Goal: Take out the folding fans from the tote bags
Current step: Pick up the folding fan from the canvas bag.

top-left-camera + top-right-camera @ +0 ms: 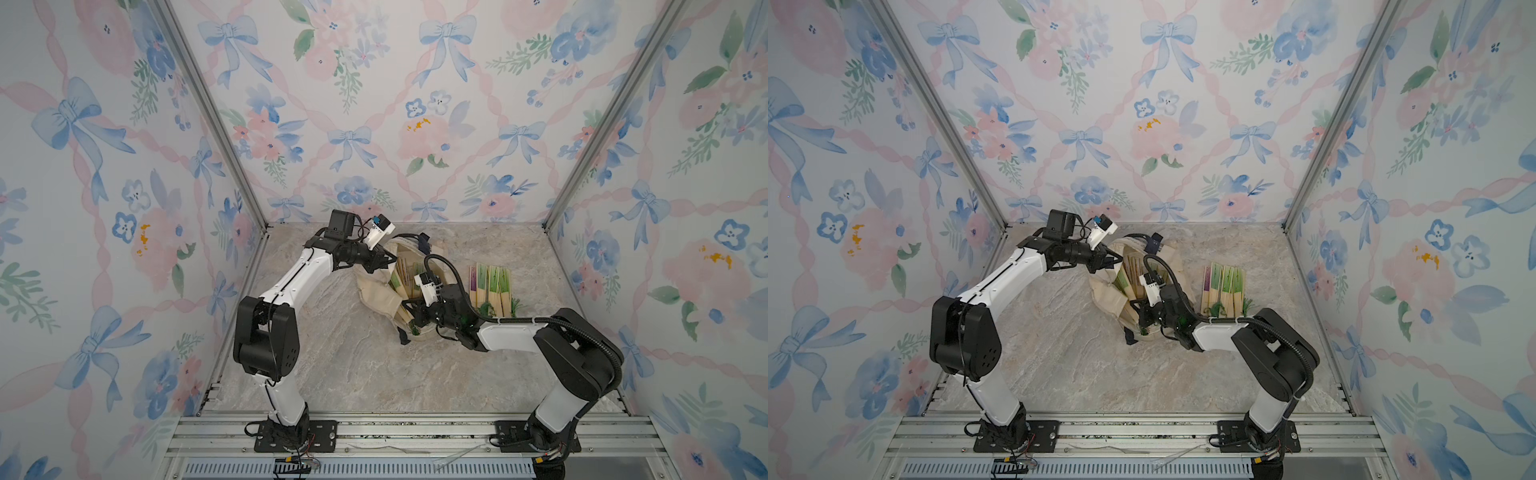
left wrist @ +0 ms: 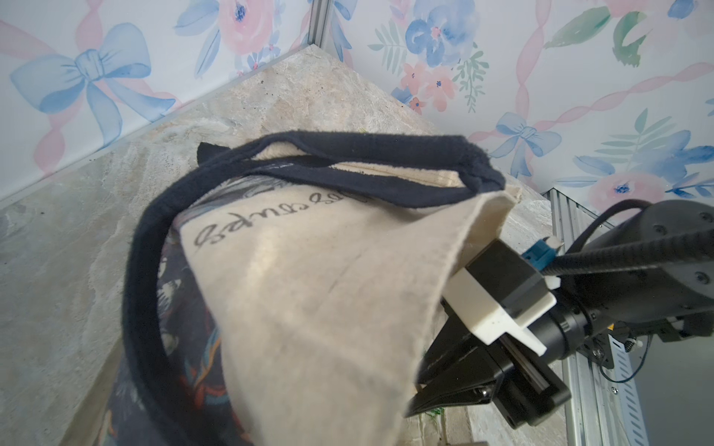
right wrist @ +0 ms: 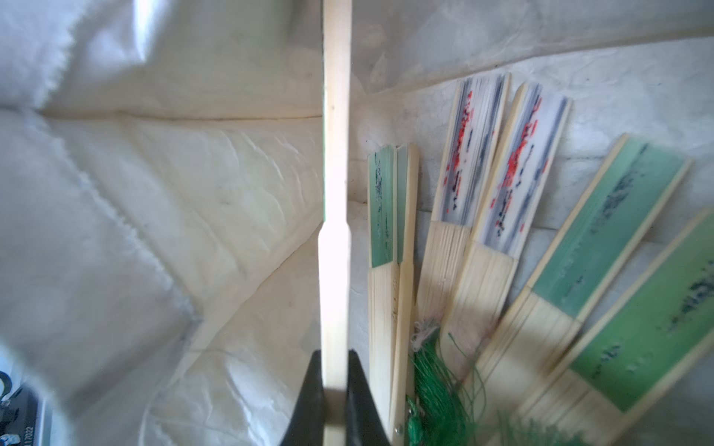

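A pale fan [image 3: 335, 193] is sticking up inside the tote bag [image 3: 154, 193], with the right gripper [image 3: 335, 359] squeezing it between two black fingers [image 3: 311, 386]. More fans [image 3: 502, 185] are lying just beside it. The left gripper [image 1: 384, 261] is pinching the bag's edge.

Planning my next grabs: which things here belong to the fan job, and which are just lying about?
Job: tote bag, rim pinched by left gripper; held fan in right gripper; fans inside bag; row of fans beside it.
Just surroundings: tabletop, front rail, floral walls.
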